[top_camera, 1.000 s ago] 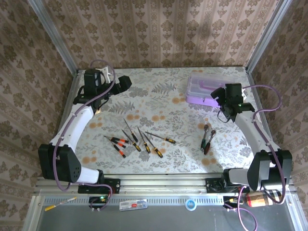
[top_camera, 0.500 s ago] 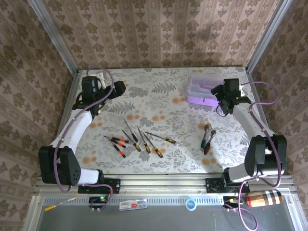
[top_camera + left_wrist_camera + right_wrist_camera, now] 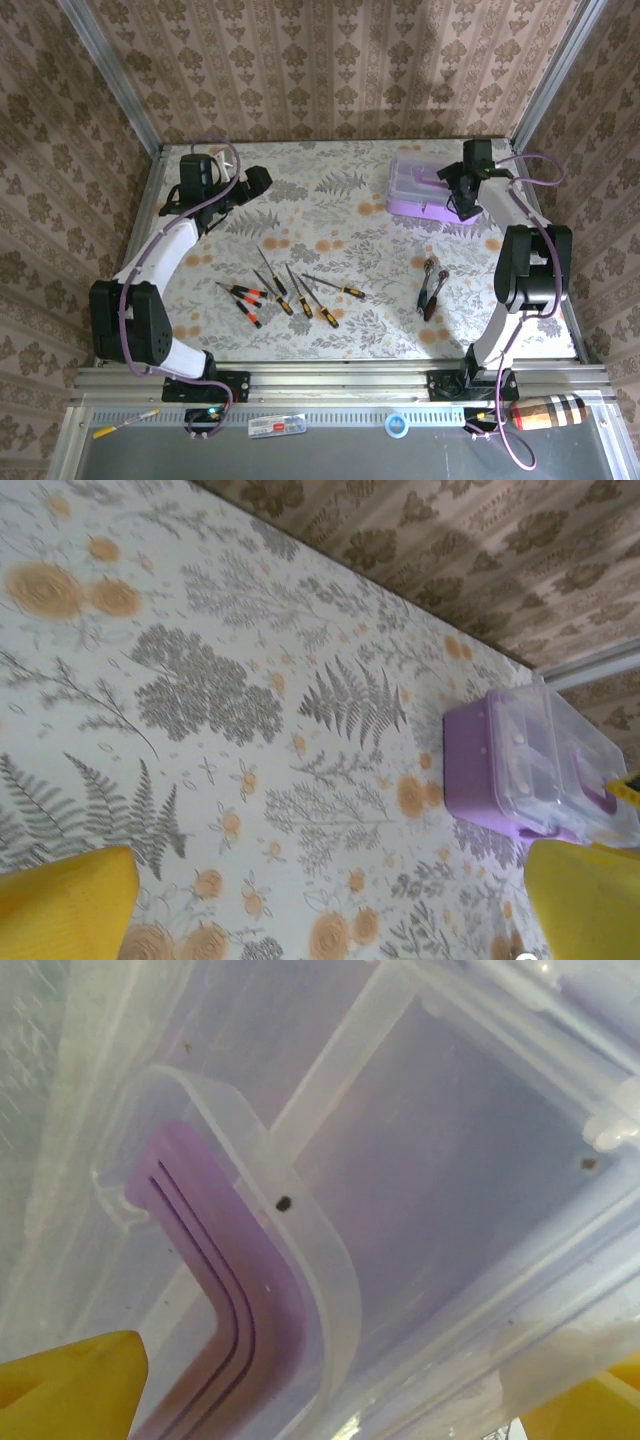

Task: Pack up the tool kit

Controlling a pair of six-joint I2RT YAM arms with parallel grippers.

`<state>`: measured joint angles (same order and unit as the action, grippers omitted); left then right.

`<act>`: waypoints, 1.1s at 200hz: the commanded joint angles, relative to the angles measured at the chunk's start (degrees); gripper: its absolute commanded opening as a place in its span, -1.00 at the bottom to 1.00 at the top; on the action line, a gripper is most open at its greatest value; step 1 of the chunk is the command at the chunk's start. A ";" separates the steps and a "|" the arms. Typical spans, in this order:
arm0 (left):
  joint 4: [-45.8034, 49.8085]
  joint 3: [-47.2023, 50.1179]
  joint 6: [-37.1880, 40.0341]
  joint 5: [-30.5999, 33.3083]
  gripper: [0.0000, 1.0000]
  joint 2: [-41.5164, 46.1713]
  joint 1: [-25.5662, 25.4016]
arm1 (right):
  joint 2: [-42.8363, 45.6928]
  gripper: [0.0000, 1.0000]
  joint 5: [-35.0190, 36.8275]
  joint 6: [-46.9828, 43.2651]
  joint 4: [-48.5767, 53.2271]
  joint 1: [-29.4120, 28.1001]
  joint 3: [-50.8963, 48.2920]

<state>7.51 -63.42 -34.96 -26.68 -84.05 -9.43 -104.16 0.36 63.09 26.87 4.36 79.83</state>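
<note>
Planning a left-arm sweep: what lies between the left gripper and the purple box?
Nothing: bare floral tablecloth from the left gripper to the purple box, plain in the left wrist view. The screwdrivers lie nearer the arm bases, off that line.

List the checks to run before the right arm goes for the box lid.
1. Check right tool open: ok.
2. It sits close over the lid, near the handle: ok.
3. Check box opened: not ok, lid is on.
4. Whether lid is locked: cannot tell.
5. Check left tool open, empty: ok.
6. Check screwdrivers and pliers lie apart from box: ok.
</note>
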 commanded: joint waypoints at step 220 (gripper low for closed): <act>2.65 -1.88 3.02 0.30 1.00 3.81 -3.61 | -7.88 0.64 -19.41 -25.43 13.14 -7.56 7.81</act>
<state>9.06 -63.42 -34.20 -26.57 -81.14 -12.10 -111.81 -20.21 45.06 29.39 -4.08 88.31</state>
